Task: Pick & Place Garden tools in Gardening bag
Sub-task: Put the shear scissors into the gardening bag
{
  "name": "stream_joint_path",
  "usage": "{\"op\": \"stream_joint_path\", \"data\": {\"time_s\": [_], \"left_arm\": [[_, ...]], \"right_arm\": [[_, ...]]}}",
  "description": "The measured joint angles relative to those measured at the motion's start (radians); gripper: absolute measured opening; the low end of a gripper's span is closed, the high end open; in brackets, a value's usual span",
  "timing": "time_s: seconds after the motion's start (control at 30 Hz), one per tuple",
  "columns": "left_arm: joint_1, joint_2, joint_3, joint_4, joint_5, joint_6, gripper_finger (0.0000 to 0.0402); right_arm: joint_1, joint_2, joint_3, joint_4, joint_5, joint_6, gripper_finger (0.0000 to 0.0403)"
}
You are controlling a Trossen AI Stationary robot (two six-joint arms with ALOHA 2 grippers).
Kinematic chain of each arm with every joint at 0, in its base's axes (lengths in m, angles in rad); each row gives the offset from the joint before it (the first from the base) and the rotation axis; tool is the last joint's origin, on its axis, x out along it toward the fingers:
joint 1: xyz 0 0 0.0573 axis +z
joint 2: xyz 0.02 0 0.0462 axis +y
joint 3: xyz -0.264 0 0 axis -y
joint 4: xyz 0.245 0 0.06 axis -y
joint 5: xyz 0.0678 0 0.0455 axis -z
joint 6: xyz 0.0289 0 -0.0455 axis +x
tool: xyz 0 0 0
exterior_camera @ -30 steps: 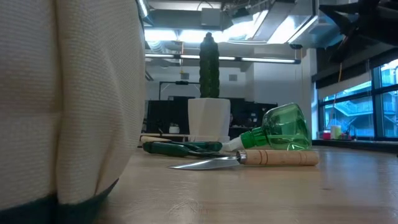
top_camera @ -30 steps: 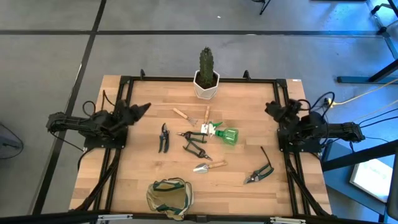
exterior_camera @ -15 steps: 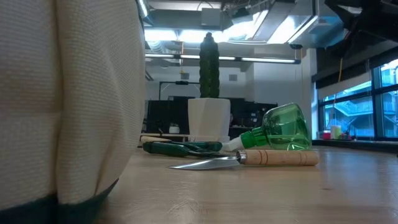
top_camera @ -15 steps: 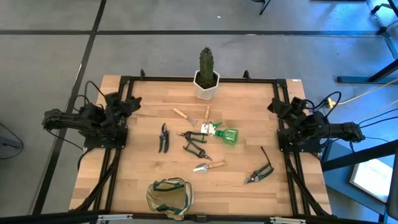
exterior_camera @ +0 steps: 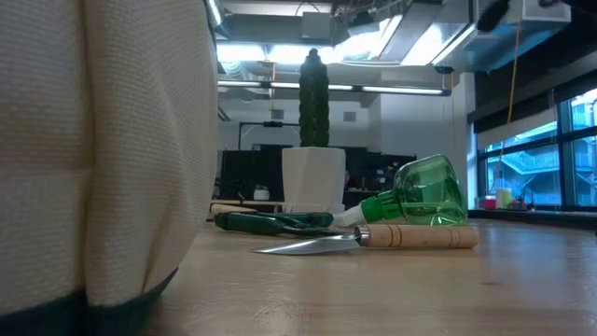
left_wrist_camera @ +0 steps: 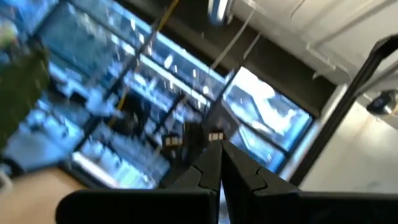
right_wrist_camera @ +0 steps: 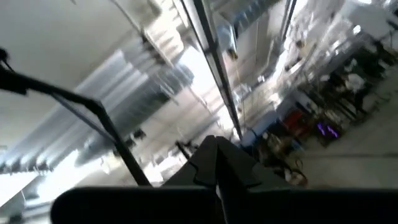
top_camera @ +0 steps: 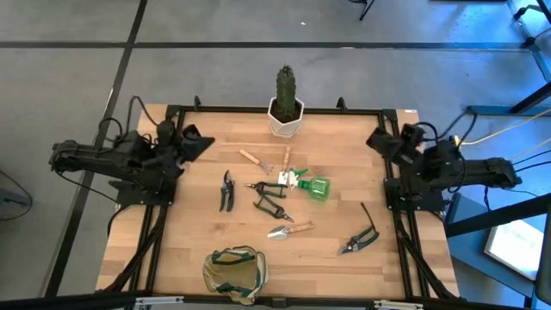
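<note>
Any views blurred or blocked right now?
Left wrist view: motion-smeared, pointing up at the room. Right wrist view: the same, aimed at the ceiling. Low view: gardening bag fills the left as a soft-focus mass; trowel and sprayer read clearly. High view: sharp, even light.

Translucent green sprayer (top_camera: 316, 187), tan-handled trowel (top_camera: 289, 230), dark shears (top_camera: 226, 190), olive-and-tan bag (top_camera: 235, 270), green cactus (top_camera: 285, 87) in a white pot (top_camera: 285, 123), all between black grippers.

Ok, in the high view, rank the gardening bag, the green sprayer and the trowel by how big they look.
1. gardening bag, clearly the largest.
2. and 3. green sprayer and trowel: similar length, the sprayer bulkier, so no firm ranking.
</note>
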Motion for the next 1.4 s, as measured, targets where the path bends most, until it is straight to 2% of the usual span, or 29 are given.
{"op": "stream_joint_path", "data": {"time_s": [0.13, 0.33, 0.47, 0.6, 0.77, 0.93, 1.1, 1.27, 1.4], "left_arm": [[0.0, 0.002, 0.004, -0.086, 0.048, -0.066, 0.0004], [0.0, 0.0, 0.004, -0.149, 0.135, -0.091, 0.0004], [0.0, 0.0, 0.004, -0.159, 0.149, -0.105, 0.0004], [0.0, 0.0, 0.004, -0.183, 0.15, -0.106, 0.0004], [0.0, 0.0, 0.004, -0.236, 0.149, -0.115, 0.0004], [0.0, 0.0, 0.004, -0.293, 0.15, -0.125, 0.0004], [0.0, 0.008, 0.004, -0.397, 0.236, -0.182, 0.0004], [-0.004, 0.042, 0.004, -0.622, 0.347, -0.308, 0.0004], [-0.053, 0.088, 0.002, -0.738, 0.375, -0.335, 0.0004]], "right_arm": [[0.01, 0.136, 0.145, -0.222, -0.01, -0.034, 0.0055], [0.045, 0.339, 0.379, -0.652, 0.011, -0.002, 0.0143], [0.07, 0.462, 0.525, -0.867, -0.01, -0.004, 0.0196], [0.097, 0.557, 0.664, -1.058, -0.021, -0.026, 0.0228], [0.121, 0.654, 0.816, -1.325, -0.02, -0.032, 0.0241], [0.143, 0.718, 0.905, -1.461, -0.02, -0.039, 0.0239], [0.153, 0.748, 0.913, -1.539, -0.022, -0.04, 0.0238], [0.167, 0.774, 0.913, -1.641, -0.075, 0.002, 0.0238], [0.181, 0.786, 0.913, -1.676, -0.099, 0.032, 0.0238]]}}
